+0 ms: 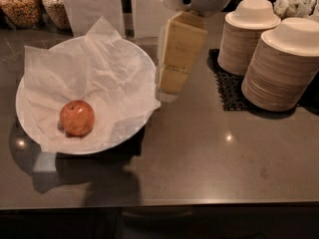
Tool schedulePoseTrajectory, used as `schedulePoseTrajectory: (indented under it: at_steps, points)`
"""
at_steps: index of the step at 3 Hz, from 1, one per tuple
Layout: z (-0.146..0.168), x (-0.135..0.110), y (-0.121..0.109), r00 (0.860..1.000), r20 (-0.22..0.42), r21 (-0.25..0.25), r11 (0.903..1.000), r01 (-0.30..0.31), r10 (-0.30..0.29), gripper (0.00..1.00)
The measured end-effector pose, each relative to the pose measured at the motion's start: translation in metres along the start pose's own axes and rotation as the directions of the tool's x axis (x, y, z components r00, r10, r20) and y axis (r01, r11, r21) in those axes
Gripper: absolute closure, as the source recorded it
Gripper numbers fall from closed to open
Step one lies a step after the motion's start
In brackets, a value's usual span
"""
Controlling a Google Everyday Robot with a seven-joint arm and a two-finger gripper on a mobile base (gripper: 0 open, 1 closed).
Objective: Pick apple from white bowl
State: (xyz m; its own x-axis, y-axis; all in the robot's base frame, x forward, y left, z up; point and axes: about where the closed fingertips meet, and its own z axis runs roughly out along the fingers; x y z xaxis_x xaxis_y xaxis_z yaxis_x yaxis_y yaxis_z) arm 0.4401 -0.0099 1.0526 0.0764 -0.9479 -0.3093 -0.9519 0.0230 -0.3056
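Dim warm light — counter (249,168) glints; shadow under white bowl (20,106); jaws beside it

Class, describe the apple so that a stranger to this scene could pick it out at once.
On the left of the dark counter stands a wide white bowl lined with crinkled paper; the gripper hangs just off its right rim. In the bowl's front left lies the apple: small, round, red-orange, unlike the beige bowl stacks at right.
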Motion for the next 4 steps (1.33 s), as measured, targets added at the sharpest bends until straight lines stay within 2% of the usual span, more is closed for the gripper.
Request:
schedulePoseTrajectory:
  at_steps: [1,2,3,4]
  points:
    - [0.029,-0.013,0.004,0.988,0.142,-0.013,0.9983,0.057,-0.054,0.00]
    - [0.046,-0.068,-0.023,0.912,0.371,0.054,0.9847,0.166,-0.174,0.00]
    - [0.046,-0.068,-0.023,0.912,0.371,0.054,0.9846,0.166,-0.174,0.00]
    - [0.046,-0.073,-0.022,0.899,0.390,0.067,0.9796,0.189,-0.201,0.00]
